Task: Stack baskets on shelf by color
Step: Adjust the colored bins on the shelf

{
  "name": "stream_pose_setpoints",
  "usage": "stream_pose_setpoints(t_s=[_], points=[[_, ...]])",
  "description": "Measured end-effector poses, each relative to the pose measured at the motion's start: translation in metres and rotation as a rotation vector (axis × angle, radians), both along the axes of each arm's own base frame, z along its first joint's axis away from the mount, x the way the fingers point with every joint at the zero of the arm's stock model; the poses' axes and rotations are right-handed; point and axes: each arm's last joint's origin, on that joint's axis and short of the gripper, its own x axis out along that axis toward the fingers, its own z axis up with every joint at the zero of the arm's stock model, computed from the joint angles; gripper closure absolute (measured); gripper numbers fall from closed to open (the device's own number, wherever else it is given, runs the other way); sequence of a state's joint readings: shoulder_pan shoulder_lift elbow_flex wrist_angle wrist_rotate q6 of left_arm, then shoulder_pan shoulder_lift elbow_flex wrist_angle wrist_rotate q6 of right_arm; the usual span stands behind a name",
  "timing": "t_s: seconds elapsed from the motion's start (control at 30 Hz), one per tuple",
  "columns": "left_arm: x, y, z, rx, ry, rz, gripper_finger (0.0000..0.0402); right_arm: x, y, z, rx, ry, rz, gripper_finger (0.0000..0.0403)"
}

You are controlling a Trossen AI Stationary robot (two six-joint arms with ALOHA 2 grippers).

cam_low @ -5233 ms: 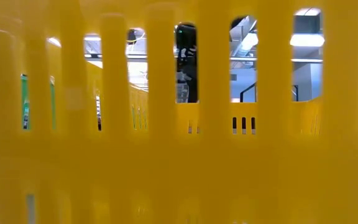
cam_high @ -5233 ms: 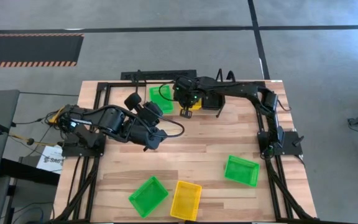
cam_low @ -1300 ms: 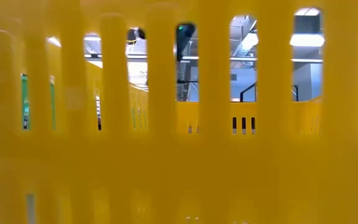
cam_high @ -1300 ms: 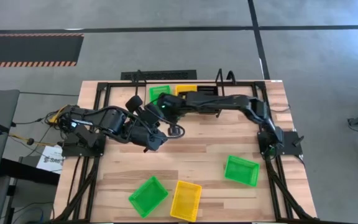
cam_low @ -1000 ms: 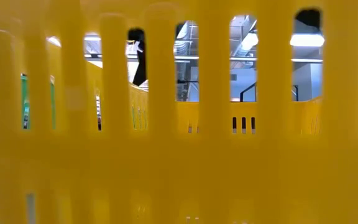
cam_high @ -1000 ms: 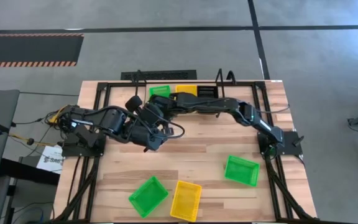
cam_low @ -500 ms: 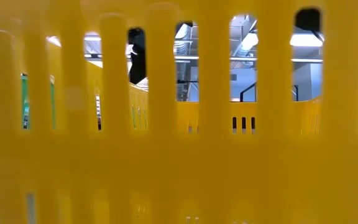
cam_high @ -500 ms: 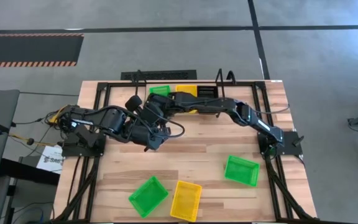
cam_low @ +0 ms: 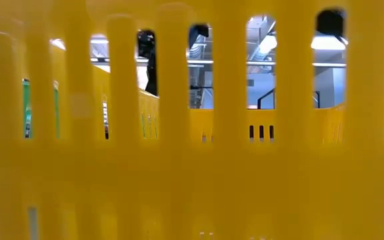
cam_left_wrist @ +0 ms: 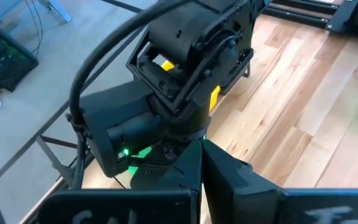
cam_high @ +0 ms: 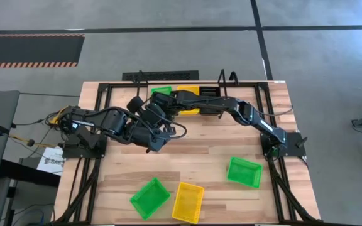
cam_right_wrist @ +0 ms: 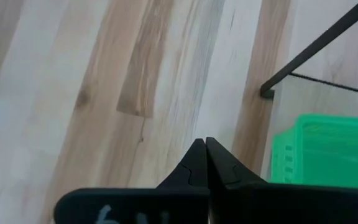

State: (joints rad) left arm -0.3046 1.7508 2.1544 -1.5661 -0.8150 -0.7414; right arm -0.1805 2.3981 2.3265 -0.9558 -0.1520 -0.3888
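At the table's far edge, the right gripper [cam_right_wrist: 205, 144] is hovering with jaws closed and empty beside the shelf [cam_high: 222, 80], which is holding green basket [cam_high: 161, 91] and yellow basket [cam_high: 189, 91]. Left gripper [cam_left_wrist: 201, 149] is waiting mid-table, jaws closed. Three baskets [cam_high: 187, 202] are lying near the front edge.

wooden table [cam_high: 193, 157], grey floor [cam_high: 168, 50]

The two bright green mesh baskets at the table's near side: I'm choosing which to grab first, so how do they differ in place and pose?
The left green mesh basket lies beside the yellow mesh basket, strongly skewed to the table edge. The right green mesh basket lies apart, nearer the right arm's base, only slightly turned. Both share colour and shape, and rest open side up on the wooden table.
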Motion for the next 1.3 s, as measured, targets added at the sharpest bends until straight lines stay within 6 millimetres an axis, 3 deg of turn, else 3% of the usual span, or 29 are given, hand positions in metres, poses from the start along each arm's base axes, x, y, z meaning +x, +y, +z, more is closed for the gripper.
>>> stream_pose_setpoints(t_s=[0.37,0.6,0.83,1.3], points=[[0.000,0.000,0.000,-0.004,0.001,0.001,0.0401,0.002,-0.014,-0.007,0.015,-0.010,-0.042,0.0403],[0.000,0.000,0.000,-0.005,0.003,0.001,0.0402,0.008,-0.018,-0.039,0.029,0.063,-0.051,0.0403],[0.000,0.000,0.000,-0.006,0.003,0.000,0.0401,0.015,-0.020,-0.033,0.006,-0.030,-0.053,0.0403],[0.000,0.000,0.000,-0.006,0.004,0.000,0.0402,0.009,-0.056,-0.025,-0.008,-0.085,-0.148,0.0403]])
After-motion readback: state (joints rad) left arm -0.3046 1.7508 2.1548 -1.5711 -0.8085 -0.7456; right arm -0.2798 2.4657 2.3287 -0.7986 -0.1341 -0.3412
